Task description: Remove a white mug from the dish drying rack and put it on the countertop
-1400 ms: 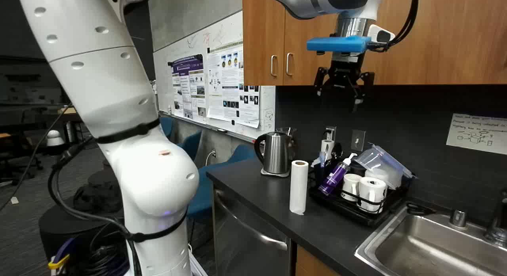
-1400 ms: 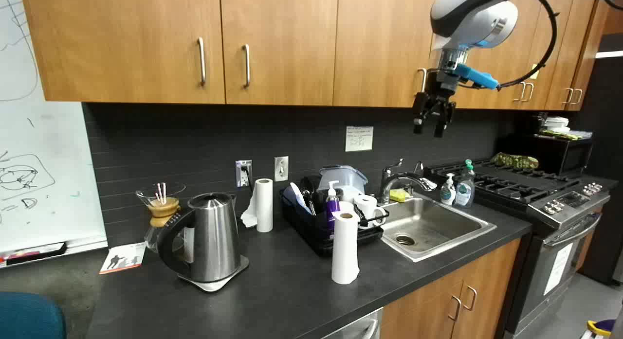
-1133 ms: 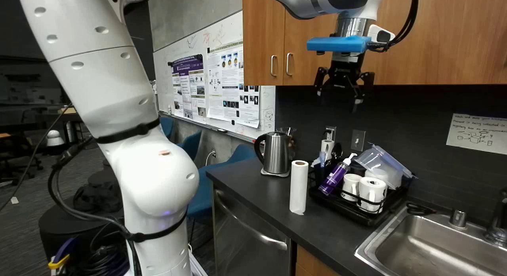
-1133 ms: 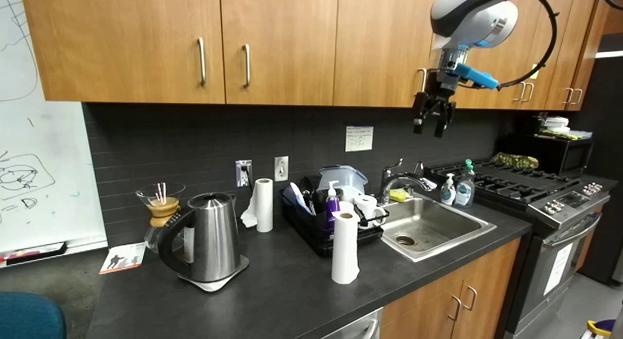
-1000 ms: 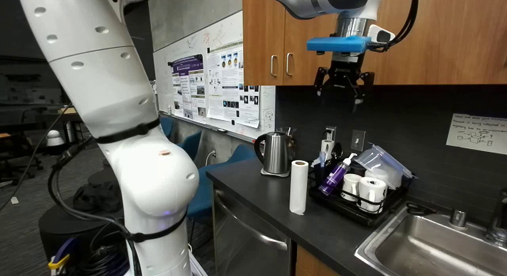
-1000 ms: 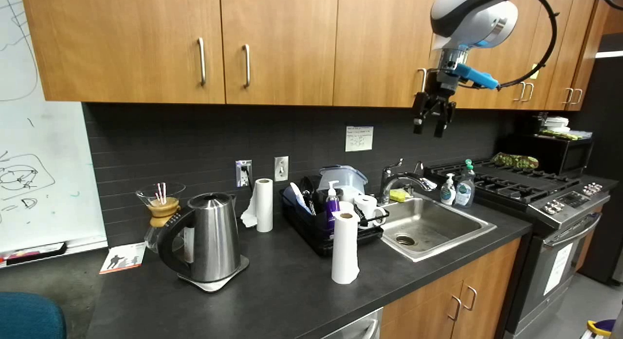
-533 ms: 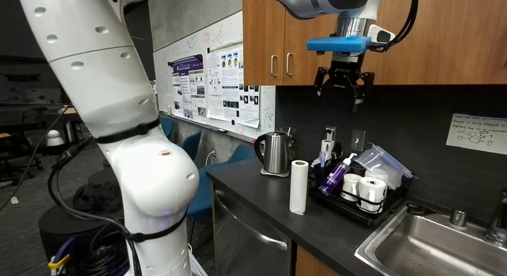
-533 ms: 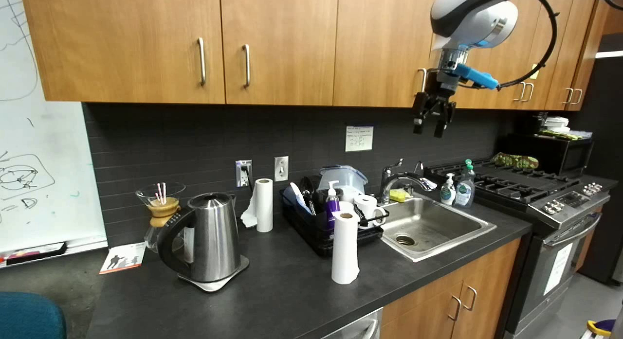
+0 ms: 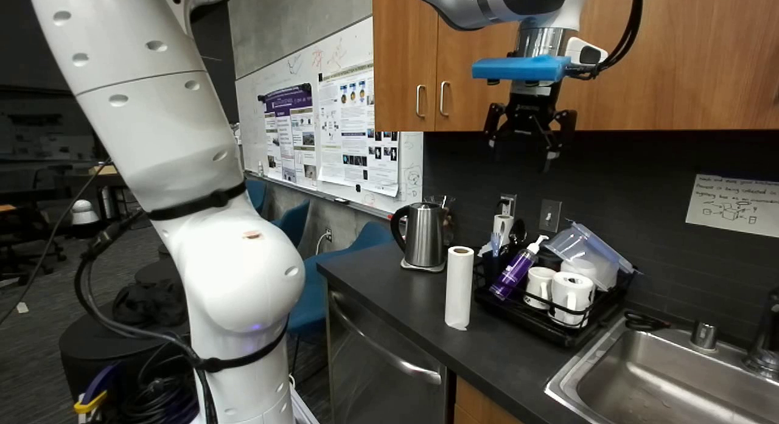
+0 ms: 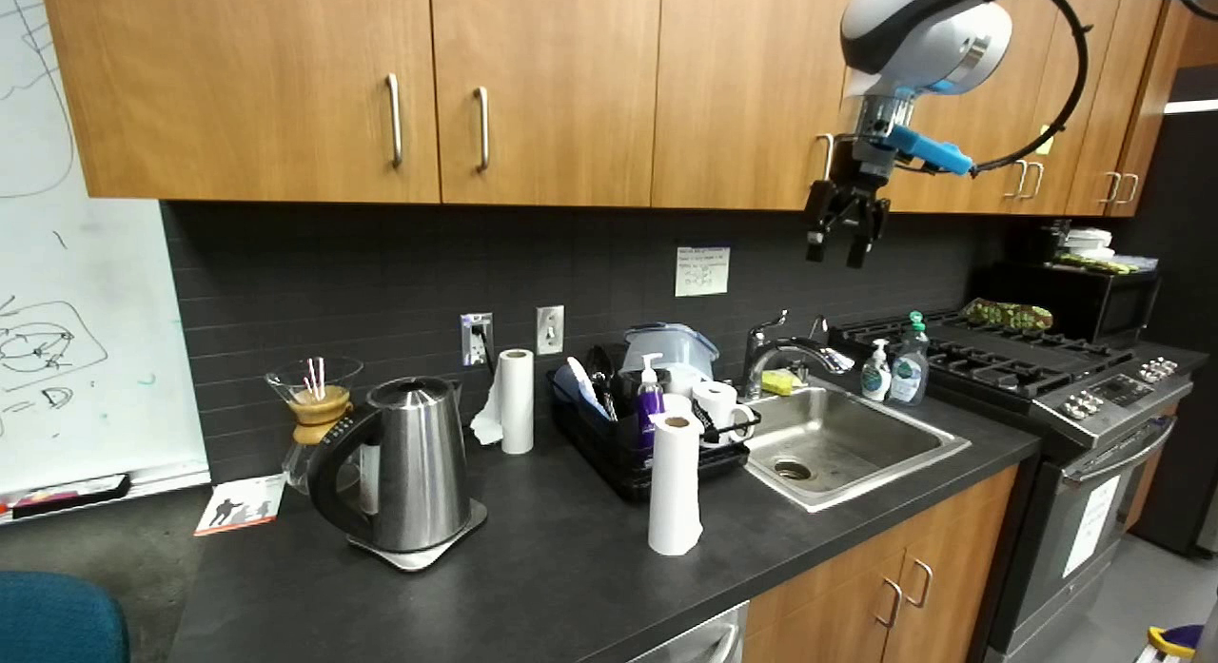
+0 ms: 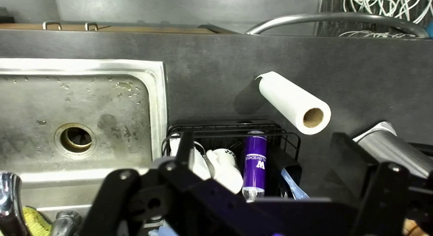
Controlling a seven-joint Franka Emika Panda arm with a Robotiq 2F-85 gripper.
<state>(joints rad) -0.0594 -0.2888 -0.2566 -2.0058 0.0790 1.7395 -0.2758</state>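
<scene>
Our gripper [image 9: 521, 151] hangs high, its fingers [image 11: 350, 161] spread apart with nothing between them. We judge the step in hand to be the reach, with no hold taken yet. To do it well, we should keep that spread, settle over 1 target only, then come straight down slowly, straddling the body and leaving the handle free.

Below the gripper and well apart from it, 2 candidates sit side by side in the dish drying rack [image 9: 523, 314]: an outer white mug [image 9: 571, 298], nearer the sink [image 11: 159, 107], and an inner white mug [image 9: 538, 287], next to the purple bottle [image 11: 255, 165]. We cannot tell which is meant. In the wrist view they show toward the finger on the sink's side rather than midway, so we may need a small sideways correction. The outer white mug looks easier, since the bottle crowds the inner white mug; a clear plastic container [image 9: 578, 247] behind could snag a finger.

After the grip, we want a straight lift until the rack's edge is cleared, then a path wide of the white paper-towel roll [image 10: 674, 492], which stands near the rack and could topple. Farther off, the countertop [image 10: 542, 549] between that roll and the kettle [image 10: 423, 463] seems a fair place to set the mug.
</scene>
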